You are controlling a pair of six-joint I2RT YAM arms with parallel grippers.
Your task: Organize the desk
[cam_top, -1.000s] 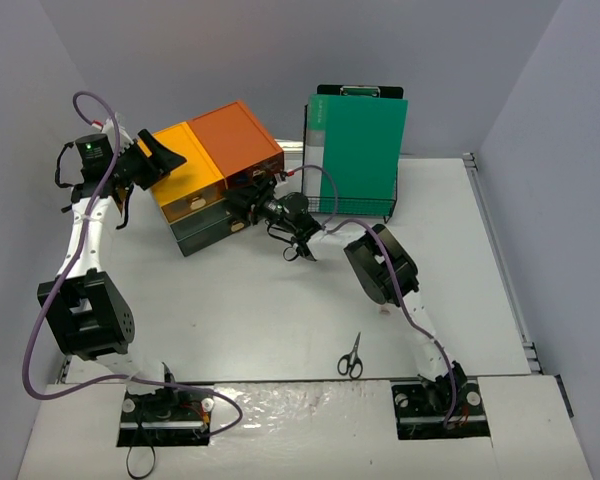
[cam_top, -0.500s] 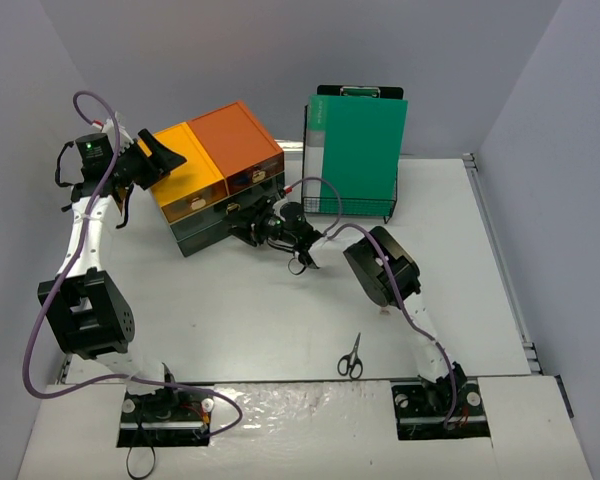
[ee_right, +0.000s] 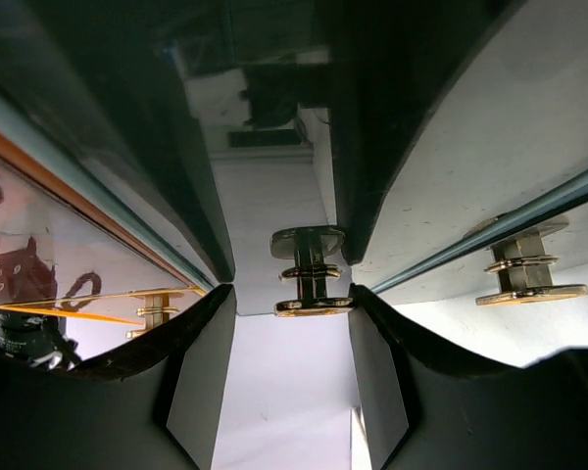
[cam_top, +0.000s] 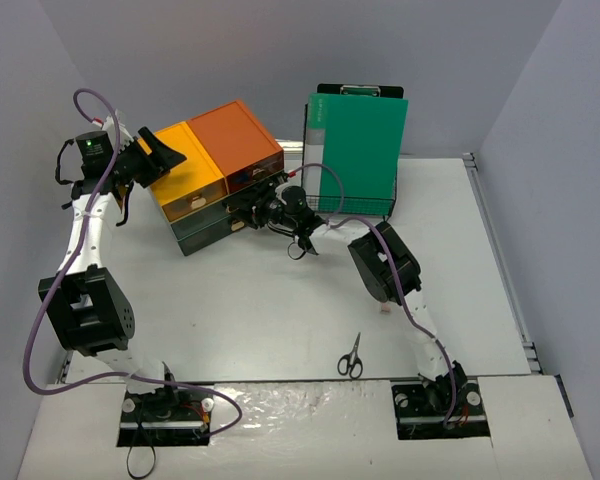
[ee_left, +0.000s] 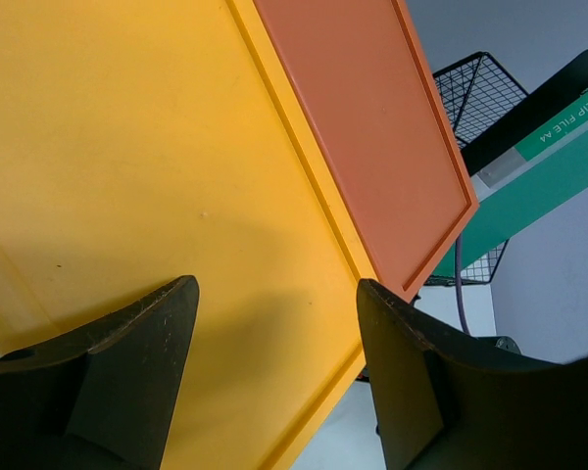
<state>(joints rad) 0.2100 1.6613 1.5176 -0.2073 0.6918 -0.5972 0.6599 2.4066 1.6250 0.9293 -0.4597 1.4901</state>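
Observation:
The desk (cam_top: 260, 310) is the white tabletop. A dark drawer unit (cam_top: 215, 175) with a yellow (ee_left: 157, 147) and an orange top (ee_left: 363, 127) stands at the back left. My left gripper (cam_top: 162, 155) hovers over the yellow top, and the left wrist view (ee_left: 274, 289) shows it open and empty. My right gripper (cam_top: 252, 208) is at the drawer fronts. In the right wrist view it (ee_right: 292, 294) is open, with a gold drawer knob (ee_right: 312, 274) between its fingertips; the right finger is close to the knob and a gap shows on the left.
A green clipboard (cam_top: 357, 150) stands in a black wire rack (cam_top: 350, 205) behind the right arm. Black scissors (cam_top: 350, 355) lie on the desk near the right arm's base. More gold knobs (ee_right: 524, 279) show on neighbouring drawers.

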